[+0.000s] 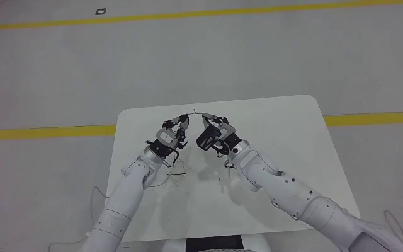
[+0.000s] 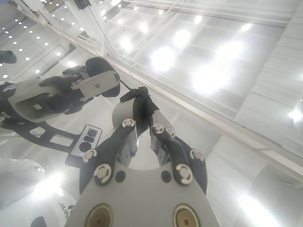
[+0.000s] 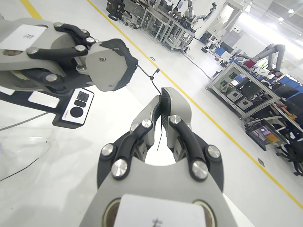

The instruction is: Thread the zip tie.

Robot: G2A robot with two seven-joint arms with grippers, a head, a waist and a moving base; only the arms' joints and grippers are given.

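Top view: left tool (image 1: 184,119) and right tool (image 1: 206,119) both closed on zip tie (image 1: 194,113), near far edge of table (image 1: 283,126).

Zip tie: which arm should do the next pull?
Right, probably. The right gripper is shut on the zip tie strap, with spare length trailing behind its grip. The left gripper is shut close beside the head, so it suits anchoring.
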